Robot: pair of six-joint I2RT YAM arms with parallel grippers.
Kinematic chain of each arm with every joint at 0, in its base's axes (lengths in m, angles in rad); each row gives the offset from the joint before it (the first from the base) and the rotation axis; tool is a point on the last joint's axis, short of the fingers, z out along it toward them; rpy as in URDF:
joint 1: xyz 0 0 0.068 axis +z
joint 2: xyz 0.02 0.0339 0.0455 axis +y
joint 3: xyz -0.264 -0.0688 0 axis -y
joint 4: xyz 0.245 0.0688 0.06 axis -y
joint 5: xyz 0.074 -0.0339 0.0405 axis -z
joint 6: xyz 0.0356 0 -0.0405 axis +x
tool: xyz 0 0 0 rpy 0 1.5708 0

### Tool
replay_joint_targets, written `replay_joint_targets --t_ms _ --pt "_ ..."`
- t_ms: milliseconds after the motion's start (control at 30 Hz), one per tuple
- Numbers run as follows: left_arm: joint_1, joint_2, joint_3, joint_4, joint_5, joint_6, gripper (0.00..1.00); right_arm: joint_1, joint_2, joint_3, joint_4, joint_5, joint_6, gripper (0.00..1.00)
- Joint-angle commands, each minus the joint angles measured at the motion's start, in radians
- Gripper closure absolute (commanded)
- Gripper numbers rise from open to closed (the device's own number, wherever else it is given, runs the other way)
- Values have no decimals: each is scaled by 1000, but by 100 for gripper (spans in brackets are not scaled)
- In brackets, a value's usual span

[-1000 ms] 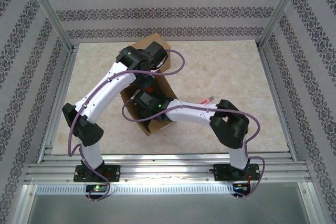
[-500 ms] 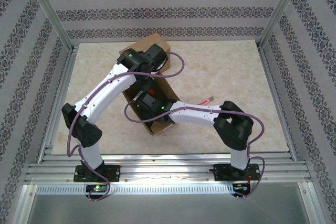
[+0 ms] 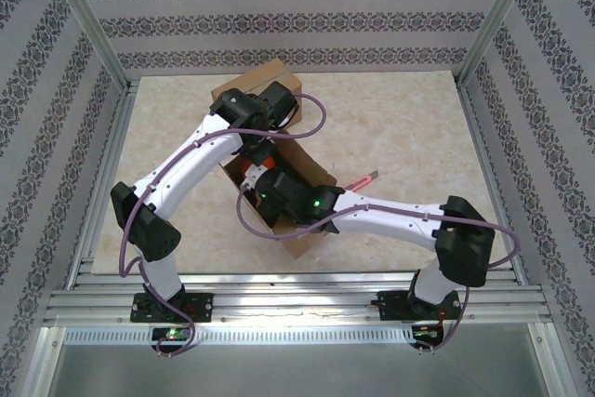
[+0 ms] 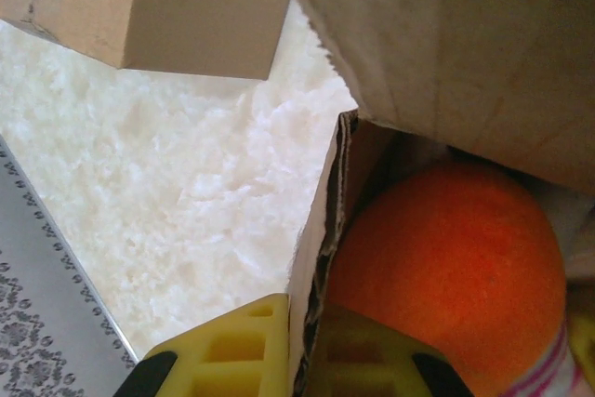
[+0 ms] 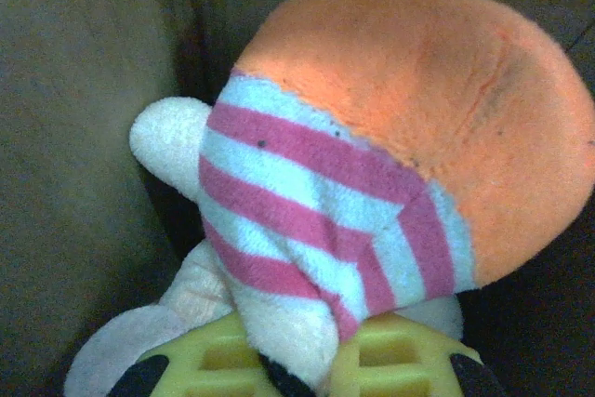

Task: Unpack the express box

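Note:
The brown cardboard express box (image 3: pixel 311 166) stands open on the table's left half. Inside it lies a plush toy (image 5: pixel 372 137) with an orange round part and a pink-and-white striped part. My right gripper (image 5: pixel 311 360) reaches down into the box and is shut on the toy's striped, white-tipped end. From above, that gripper (image 3: pixel 267 185) sits in the box next to the orange plush (image 3: pixel 246 172). My left gripper (image 4: pixel 302 355) is shut on the box's side wall (image 4: pixel 321 230), one finger outside and one inside, with the orange plush (image 4: pixel 446 267) close beside it.
A thin red tool (image 3: pixel 363 178) lies on the marble tabletop just right of the box. One box flap (image 3: pixel 253 83) sticks out toward the front. An aluminium frame and patterned walls (image 3: pixel 548 118) enclose the table.
My right gripper has closed on the plush toy, and the right arm's elbow has swung out to the right. The box has shifted slightly. The left gripper keeps its hold on the wall.

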State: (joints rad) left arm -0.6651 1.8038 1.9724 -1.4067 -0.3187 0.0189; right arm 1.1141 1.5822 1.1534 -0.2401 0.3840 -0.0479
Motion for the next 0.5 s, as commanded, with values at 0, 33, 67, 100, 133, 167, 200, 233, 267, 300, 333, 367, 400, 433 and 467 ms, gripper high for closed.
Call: replay_joint_targets --t_ms 0,33,67,100,133,167,200,233,267,300,333,367,400,433,467 --pt "31 -14 -17 -9 -70 -25 100 25 -95 -49 56 -11 -5 100" --pt "34 -13 -16 -12 -71 -29 100 27 -115 -64 72 -15 -1 100" --pt "36 -11 -17 -16 -71 -34 100 29 -138 -81 89 -18 7 100" --pt "38 -8 -21 -15 -69 -37 100 29 -161 -98 106 -23 14 100" --pt "39 -8 -25 -15 -69 -39 100 29 -179 -111 123 -25 23 100" --pt "41 -6 -29 -13 -68 -42 100 30 -201 -127 140 -29 32 100" --pt "41 -6 -35 -11 -64 -43 100 30 -221 -139 156 -34 42 100" --pt "41 -6 -40 -10 -62 -45 100 32 -236 -148 168 -37 49 100" --pt "42 -4 -44 -7 -60 -48 100 33 -253 -157 183 -37 59 100" --pt "42 -4 -53 -4 -58 -48 100 35 -270 -168 197 -39 67 100" --pt "42 -4 -56 -2 -57 -51 100 38 -284 -176 211 -39 74 100" --pt "44 -5 -62 -1 -55 -54 100 43 -299 -184 227 -36 83 100" --pt "44 -6 -70 2 -52 -57 100 45 -315 -193 244 -34 91 100" --pt "45 -6 -77 5 -50 -60 100 47 -328 -200 259 -35 101 100" --pt "44 -7 -86 9 -48 -63 100 48 -343 -209 276 -38 111 100"
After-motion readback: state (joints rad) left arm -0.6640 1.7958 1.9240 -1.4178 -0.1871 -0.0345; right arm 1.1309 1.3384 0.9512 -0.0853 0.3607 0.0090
